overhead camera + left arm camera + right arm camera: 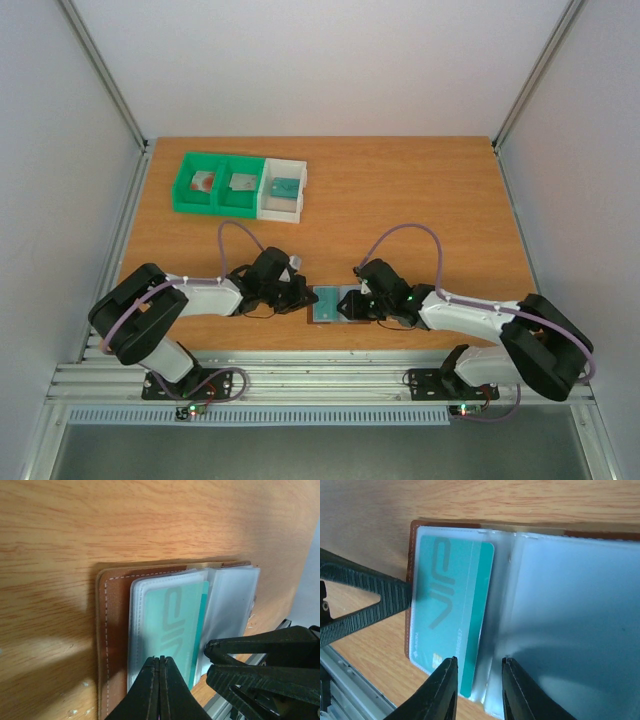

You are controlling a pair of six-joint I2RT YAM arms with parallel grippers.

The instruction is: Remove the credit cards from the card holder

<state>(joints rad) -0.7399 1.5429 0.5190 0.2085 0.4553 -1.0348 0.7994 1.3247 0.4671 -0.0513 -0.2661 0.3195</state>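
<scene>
The left end effector [160, 662], fingers pressed together, bears on the left edge of the open card holder [114, 630] lying on the surface [100, 520]; the teal VIP card [451, 610] sits pocketed inside, its long axis running front to back, beside the right end effector [477, 675], whose fingers stand apart over the holder's spine; the left arm is nearer the card.

The wooden table [400, 200] has an orange-brown top with a visible grain. Toward 11 o'clock from its middle, near the far left corner, a green bin [215, 207] sits on it, with a white bin [281, 211] touching its right side. At 6 o'clock, close to the near edge, the brown card holder [325, 305] lies flat and open, its clear sleeves facing up.
</scene>
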